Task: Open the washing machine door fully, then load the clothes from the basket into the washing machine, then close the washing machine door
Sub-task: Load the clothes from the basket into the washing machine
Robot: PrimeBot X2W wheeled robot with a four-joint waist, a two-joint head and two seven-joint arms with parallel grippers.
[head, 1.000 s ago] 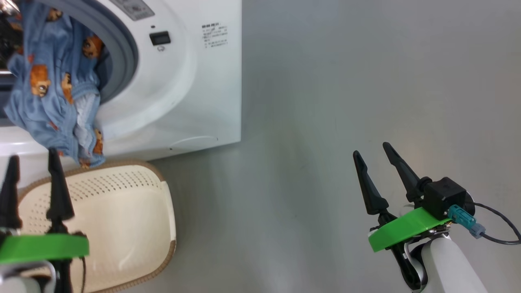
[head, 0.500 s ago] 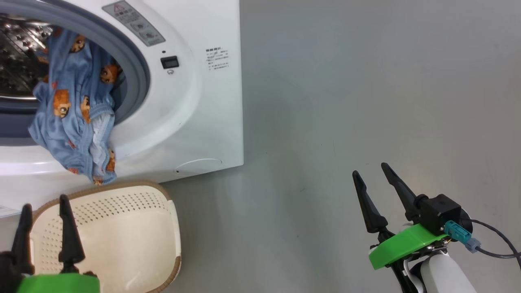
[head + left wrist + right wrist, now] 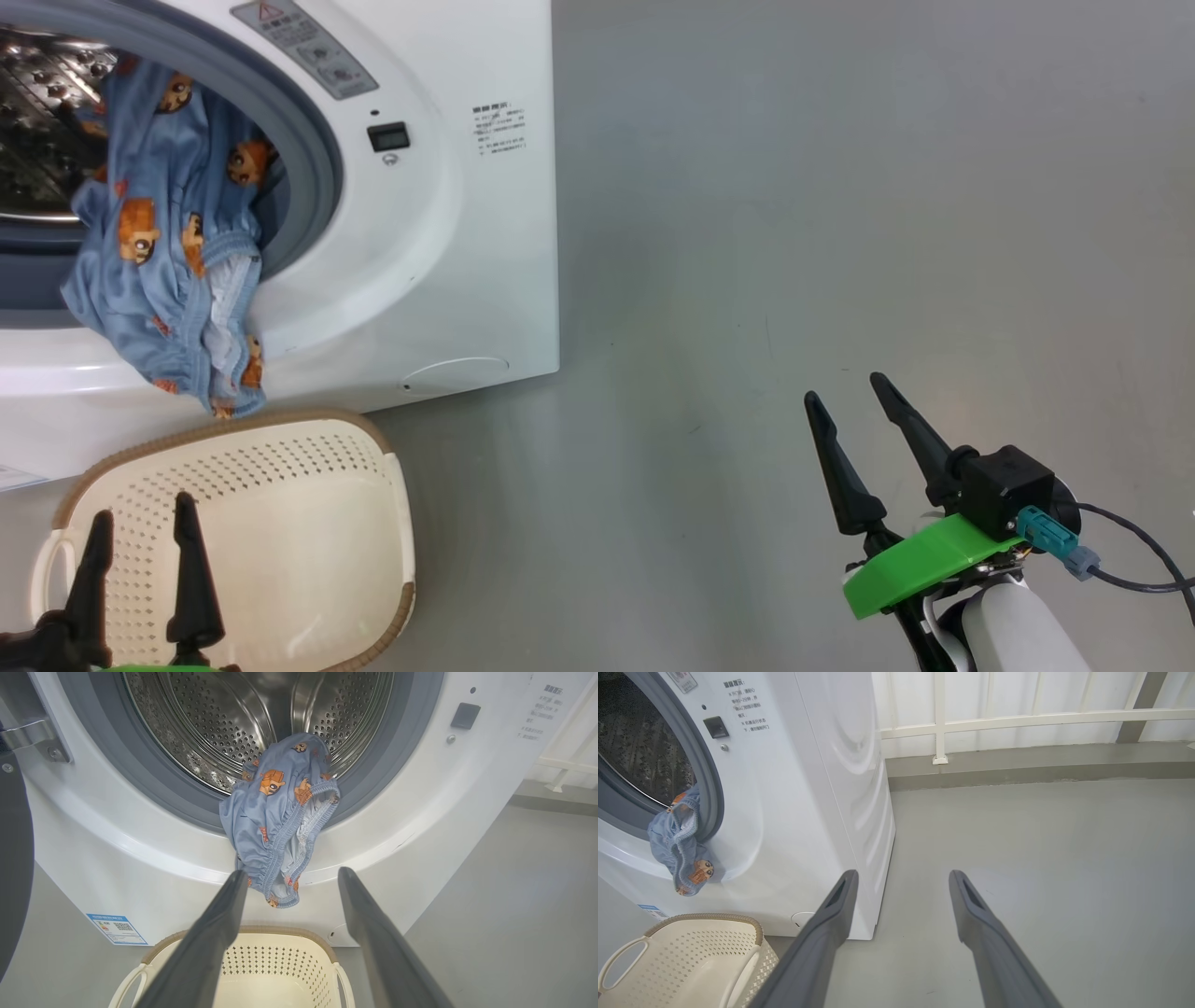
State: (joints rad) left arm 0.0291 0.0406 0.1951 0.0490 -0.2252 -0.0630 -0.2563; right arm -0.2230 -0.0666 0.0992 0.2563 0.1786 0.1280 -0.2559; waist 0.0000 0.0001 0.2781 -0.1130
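Clothes (image 3: 159, 271): one blue printed garment, upper left, draped over grey gasket lip, half inside steel drum, half hanging down front of washing machine (image 3: 467, 233). Washing machine door (image 3: 14, 858) open, far left edge. Basket (image 3: 308, 457) lower left, looks emptied. Left gripper (image 3: 142, 511) over it, fingers wide, holding nothing. Right gripper (image 3: 844, 390) lower right, likewise wide, holding nothing. Remaining, likely: push garment fully in, close door.

The head view looks steeply down at the washing machine (image 3: 467, 261) front and basket (image 3: 280, 523). The left wrist view faces the drum (image 3: 224, 718) closely; the right wrist view sits farther right, oblique. All share both.
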